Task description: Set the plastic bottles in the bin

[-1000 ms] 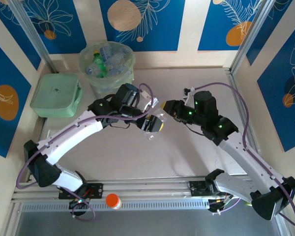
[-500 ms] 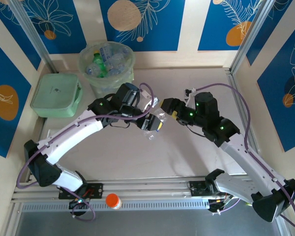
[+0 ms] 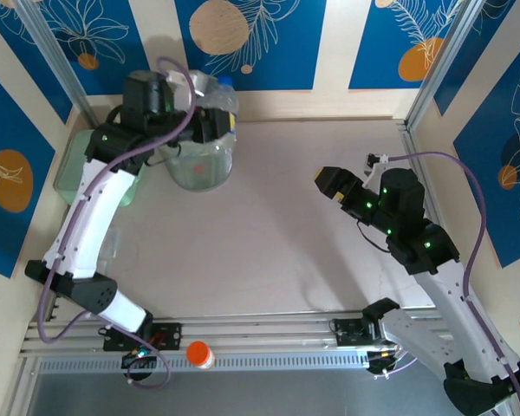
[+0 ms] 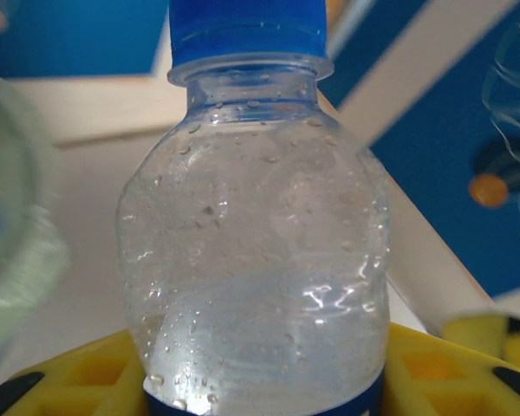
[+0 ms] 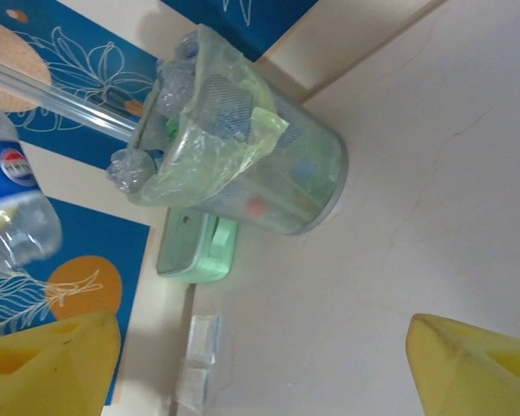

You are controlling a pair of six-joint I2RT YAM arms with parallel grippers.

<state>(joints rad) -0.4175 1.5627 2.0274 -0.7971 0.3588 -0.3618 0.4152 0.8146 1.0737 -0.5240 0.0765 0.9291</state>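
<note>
Though pale itself, tabletop [image 3: 277, 251] under bin [image 3: 199, 170], amid blue floral walls [image 3: 269, 43].

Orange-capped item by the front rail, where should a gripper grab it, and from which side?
Take the orange cap across its round sides, coming straight down. It seems to stand upright, cap facing up, and the rail and left arm base crowd any sideways approach.

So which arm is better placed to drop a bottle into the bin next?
Left. The left claw grips a blue-capped bottle up at the bin; the right claw is open, empty and farther away.
</note>
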